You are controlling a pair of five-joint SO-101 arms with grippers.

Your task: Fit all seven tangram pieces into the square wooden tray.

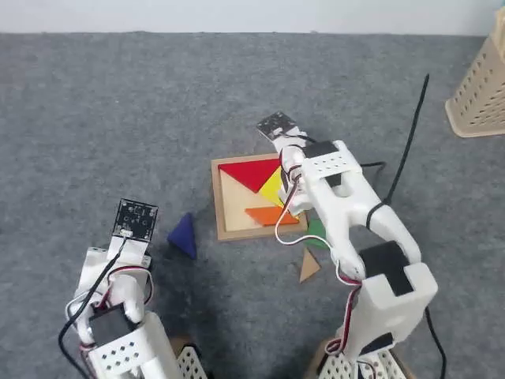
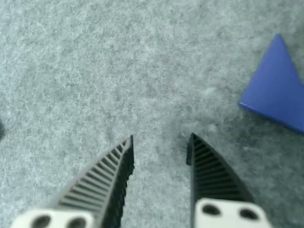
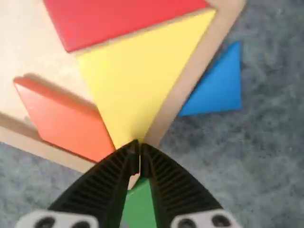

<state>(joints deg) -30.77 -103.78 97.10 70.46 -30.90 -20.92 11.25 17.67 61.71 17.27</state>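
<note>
Nearest the robot, the tan triangle (image 1: 309, 266) and the green piece (image 1: 317, 234) lie on the carpet (image 1: 118, 103) off the near-right corner of the tray (image 1: 216, 197). The dark blue triangle (image 1: 184, 234) lies off the tray's left side. The left gripper (image 2: 161, 140) hangs with its fingers spread over bare carpet just short of that triangle, holding nothing.

The likeliest trouble is at the tray itself. The right gripper (image 3: 139, 146) has its fingertips closed together, apparently on nothing, right at the tray's rim where the yellow piece (image 3: 137, 80) comes to a point. A push from there could ride the yellow piece up onto the rim, nudge the orange piece (image 3: 66, 118) touching it, or slide the whole tray, since nothing pins it down. With four pieces outside the tray, a crooked yellow piece would block later fits.

The green piece shows under the right gripper's fingers, outside the tray, and the yellow piece is just ahead of the tips. The red piece (image 3: 118, 19) lies beyond, toward the tray's far side. The light blue triangle (image 3: 216, 85) sits just outside the rim, beside the yellow piece.
</note>
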